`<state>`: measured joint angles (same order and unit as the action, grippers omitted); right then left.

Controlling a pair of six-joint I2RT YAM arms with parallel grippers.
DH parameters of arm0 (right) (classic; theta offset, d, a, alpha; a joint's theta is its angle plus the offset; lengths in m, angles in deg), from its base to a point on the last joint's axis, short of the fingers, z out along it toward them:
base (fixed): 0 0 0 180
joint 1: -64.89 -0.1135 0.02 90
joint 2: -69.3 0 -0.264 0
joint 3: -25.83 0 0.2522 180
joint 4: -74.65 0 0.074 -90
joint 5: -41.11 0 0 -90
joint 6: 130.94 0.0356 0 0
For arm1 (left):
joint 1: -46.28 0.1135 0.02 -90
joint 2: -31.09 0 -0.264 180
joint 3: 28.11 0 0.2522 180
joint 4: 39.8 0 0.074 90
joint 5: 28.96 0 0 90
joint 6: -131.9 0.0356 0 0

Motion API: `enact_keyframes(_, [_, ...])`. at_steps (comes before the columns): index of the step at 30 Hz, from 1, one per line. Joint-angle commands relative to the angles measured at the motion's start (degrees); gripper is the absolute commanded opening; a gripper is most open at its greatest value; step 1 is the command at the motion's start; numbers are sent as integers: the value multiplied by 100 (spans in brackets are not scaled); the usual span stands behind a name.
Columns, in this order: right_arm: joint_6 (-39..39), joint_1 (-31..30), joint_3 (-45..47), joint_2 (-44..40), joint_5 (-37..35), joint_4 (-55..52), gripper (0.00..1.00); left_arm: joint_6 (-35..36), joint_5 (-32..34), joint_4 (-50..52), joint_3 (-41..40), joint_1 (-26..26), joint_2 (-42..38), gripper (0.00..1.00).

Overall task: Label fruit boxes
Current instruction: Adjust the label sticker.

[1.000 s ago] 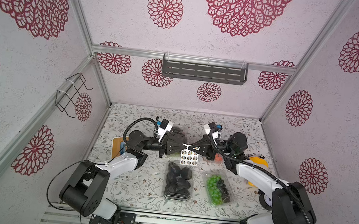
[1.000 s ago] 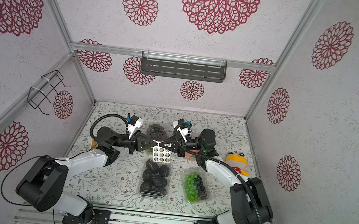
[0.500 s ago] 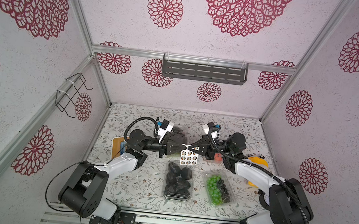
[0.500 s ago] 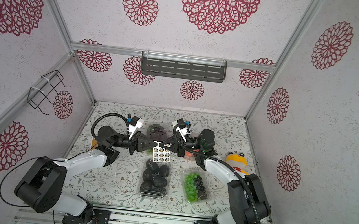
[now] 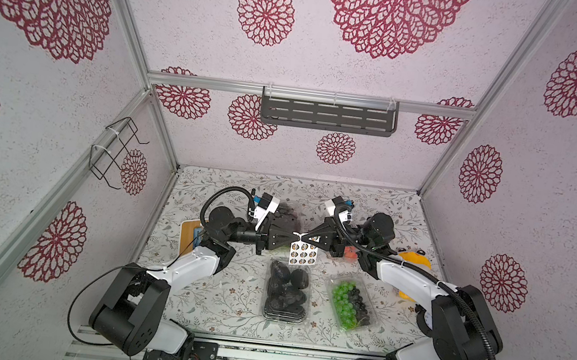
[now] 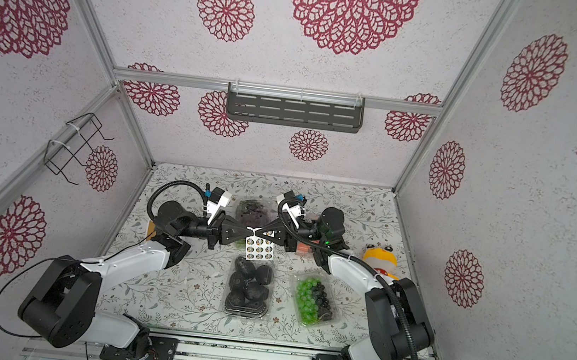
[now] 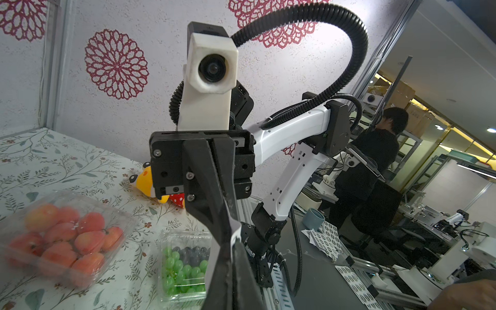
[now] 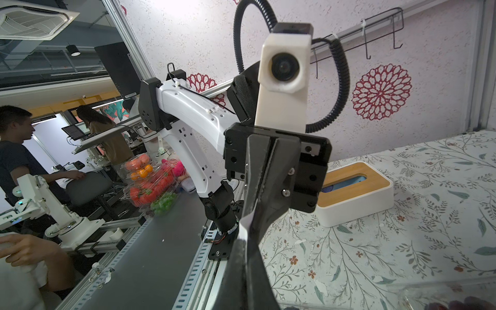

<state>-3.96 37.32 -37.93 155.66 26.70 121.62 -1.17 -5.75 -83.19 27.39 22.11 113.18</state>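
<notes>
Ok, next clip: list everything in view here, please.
table: one, floral white, cell floor.
black fruit box: one, clear, front centre.
green-and-black grape box: one, clear, right of it.
purple grape box: one, clear, behind the grippers.
orange-red fruit box: one, clear, under the right arm.
sticker sheet: one, white, hanging between both grippers.
white box: one, wooden lid, beside the left arm.
plush toy: one, yellow, beside the right arm.
shelf: one, dark grey, back wall.
wire rack: one, black, left wall.
left gripper: one, black, fingers shut on the sticker sheet's top edge.
right gripper: one, black, fingers shut on the same edge, facing it.
</notes>
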Motion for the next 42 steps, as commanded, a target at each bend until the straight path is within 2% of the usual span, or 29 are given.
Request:
enact_keyframes(1, [-139, 5, -203, -5, 18, 105, 0, -31, -57, -69, 0, -76, -96, 0])
enact_keyframes(25, [-336, -33, -247, -6, -45, -211, 0, 337, 86, 528, 89, -159, -184, 0])
enact_keyframes(27, [-367, -37, -256, -6, -56, -258, 4, 357, 97, 536, 80, -165, -193, 0])
enact_keyframes(33, [-350, -30, -239, -23, -29, -228, 7, 456, 162, 713, 107, -159, -224, 0])
enact_keyframes(39, [-337, -29, -195, -28, -39, -197, 19, 566, 229, 924, 133, -160, -263, 0])
enact_keyframes(42, [-346, -29, -221, -14, -71, -235, 20, 589, 220, 930, 133, -160, -281, 0])
